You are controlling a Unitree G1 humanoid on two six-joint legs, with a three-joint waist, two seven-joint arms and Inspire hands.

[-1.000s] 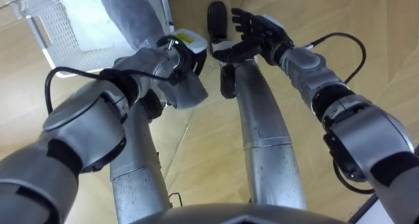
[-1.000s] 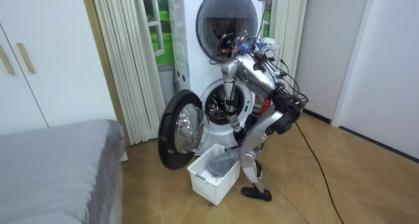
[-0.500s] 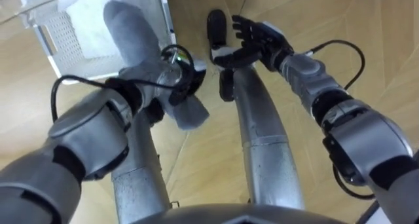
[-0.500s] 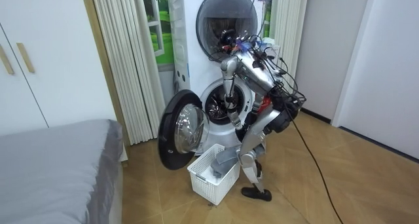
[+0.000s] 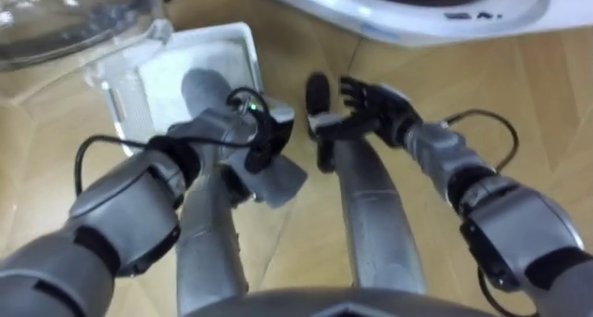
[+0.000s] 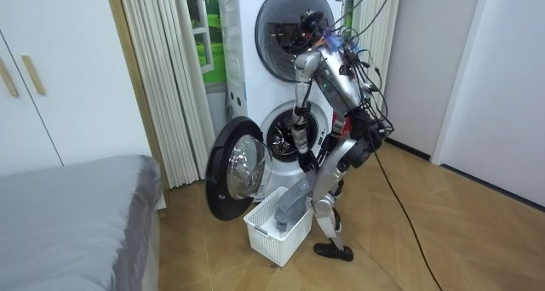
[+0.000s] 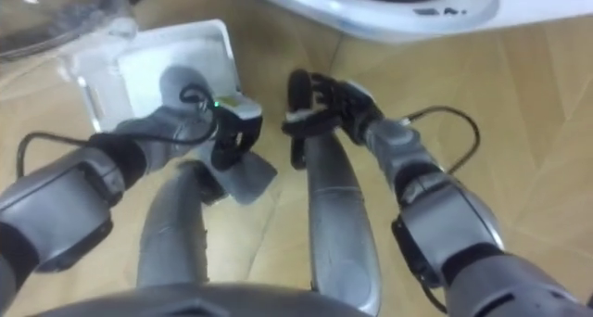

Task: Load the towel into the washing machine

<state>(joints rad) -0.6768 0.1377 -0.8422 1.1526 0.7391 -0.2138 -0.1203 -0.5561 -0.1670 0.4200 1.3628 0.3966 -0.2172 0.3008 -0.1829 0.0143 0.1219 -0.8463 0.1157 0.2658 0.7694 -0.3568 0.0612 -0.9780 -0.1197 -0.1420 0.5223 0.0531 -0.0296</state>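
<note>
Inspection at this moment, taken from my remote station.

Change noted: in the room view the robot has straightened from its bend over the basket (image 5: 153, 71). The head camera has lifted with it, so the white front of the washing machine (image 5: 417, 6) now crosses the top of the eye views.

Left hand (image 5: 248, 136): centre-left of frame, fingers curled round the grey towel (image 5: 276, 175). One flap hangs below the hand. The rest trails back toward the basket in the upper left. The room view shows the towel drawn up in a long band, with its lower end still inside the basket.

Right hand (image 5: 371, 113): centre-right of frame, fingers spread loosely and holding nothing.

The washer door (image 6: 230, 168) stands open at the room view's left of the drum.

Assessment: the pick-up appears sound and the lift is under way, but loading has not begun. I judge the tail must clear the basket rim before any swing toward the drum, or the basket may drag along.
</note>
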